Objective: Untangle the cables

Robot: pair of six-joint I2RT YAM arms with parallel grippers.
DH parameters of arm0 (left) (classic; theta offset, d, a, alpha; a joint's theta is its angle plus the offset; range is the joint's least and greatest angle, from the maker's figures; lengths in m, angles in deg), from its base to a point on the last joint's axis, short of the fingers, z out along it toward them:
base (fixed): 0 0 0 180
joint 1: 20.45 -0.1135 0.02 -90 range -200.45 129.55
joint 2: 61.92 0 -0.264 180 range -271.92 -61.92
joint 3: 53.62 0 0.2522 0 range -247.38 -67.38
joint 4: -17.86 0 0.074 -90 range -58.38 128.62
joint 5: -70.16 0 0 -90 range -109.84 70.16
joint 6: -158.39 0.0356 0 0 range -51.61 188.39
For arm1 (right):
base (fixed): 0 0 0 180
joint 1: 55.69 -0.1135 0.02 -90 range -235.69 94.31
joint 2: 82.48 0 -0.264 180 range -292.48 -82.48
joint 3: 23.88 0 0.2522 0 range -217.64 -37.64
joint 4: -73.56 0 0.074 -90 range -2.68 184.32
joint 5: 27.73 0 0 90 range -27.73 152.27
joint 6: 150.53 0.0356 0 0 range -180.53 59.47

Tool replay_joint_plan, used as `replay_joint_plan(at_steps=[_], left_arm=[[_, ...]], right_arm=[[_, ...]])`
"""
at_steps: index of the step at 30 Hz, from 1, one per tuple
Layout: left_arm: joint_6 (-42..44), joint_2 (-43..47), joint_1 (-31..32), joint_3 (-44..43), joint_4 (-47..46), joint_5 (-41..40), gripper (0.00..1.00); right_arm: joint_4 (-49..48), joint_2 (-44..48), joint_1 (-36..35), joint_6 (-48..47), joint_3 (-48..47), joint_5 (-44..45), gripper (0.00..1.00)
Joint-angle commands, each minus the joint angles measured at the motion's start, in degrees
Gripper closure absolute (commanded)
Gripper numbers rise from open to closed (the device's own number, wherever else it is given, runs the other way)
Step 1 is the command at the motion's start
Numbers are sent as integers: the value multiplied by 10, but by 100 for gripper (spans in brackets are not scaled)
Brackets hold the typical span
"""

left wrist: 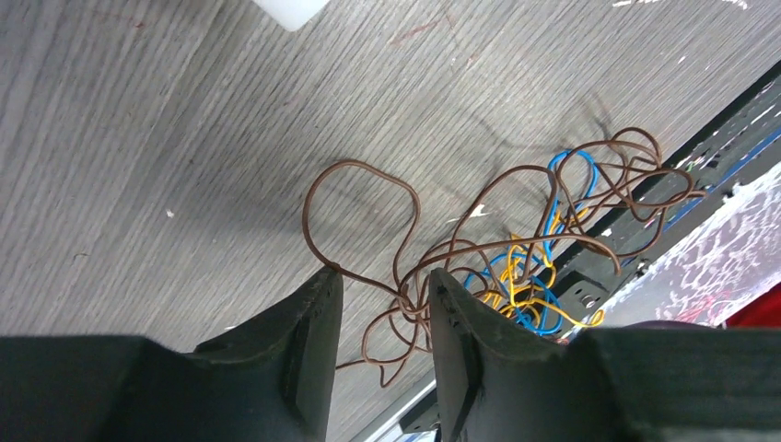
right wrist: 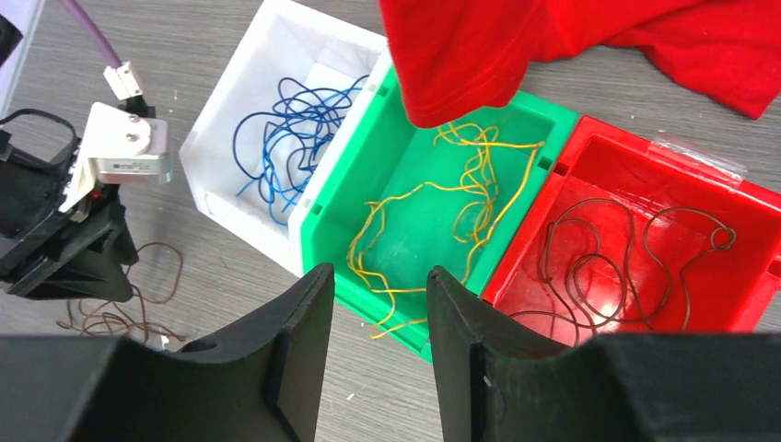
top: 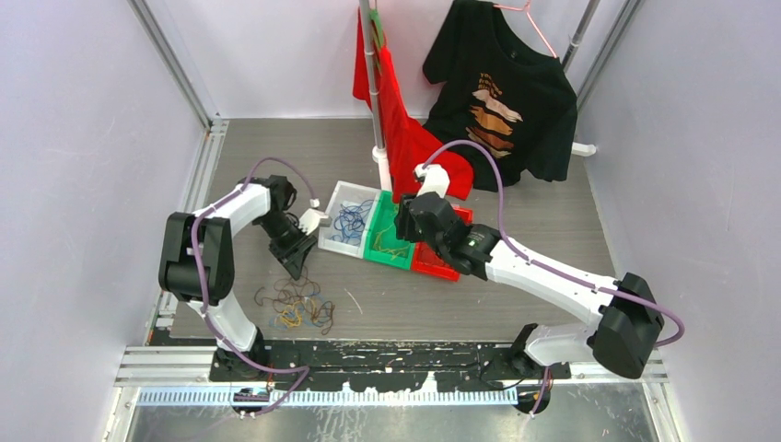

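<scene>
Left tool (left wrist: pixel 382 276) hangs released over the cables (top: pixel 295 307), a mixed pile on the bench (top: pixel 414 304), lower left in the top view. Risk: pinching the brown loop (left wrist: pixel 359 216) likely drags blue and yellow strands (left wrist: pixel 518 278) along too. Right tool (right wrist: pixel 373 272) sits released, empty, above the green bin (right wrist: pixel 350 157).

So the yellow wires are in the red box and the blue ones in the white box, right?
Not quite. The right wrist view shows the yellow wires in the green box. The blue ones are in the white box.
</scene>
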Motion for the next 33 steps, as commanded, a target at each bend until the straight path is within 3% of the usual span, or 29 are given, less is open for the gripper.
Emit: replay_joint_plan(at_steps=[1, 5, 12, 18, 23, 28, 33], left_arm=[[-30, 10, 1, -21, -16, 21, 62], [-45, 8, 1, -21, -23, -5, 85], [-48, 83, -2, -110, 71, 5, 99], [-60, 135, -2, -196, 163, 42, 100], [-57, 172, -1, -232, 231, 58, 100], [-64, 215, 1, -263, 267, 74, 100], [-96, 244, 4, -266, 265, 76, 100]], right_arm=[[-37, 25, -15, 14, 11, 32, 55], [-41, 38, -24, 18, 21, 42, 61], [-90, 43, -29, 3, 24, 10, 55], [-165, 8, -33, -12, 14, -78, 40], [-288, -24, -36, -31, 26, -195, 28], [-410, -74, -39, 21, 21, -299, 24], [-450, -103, -71, 25, -7, -312, 22]])
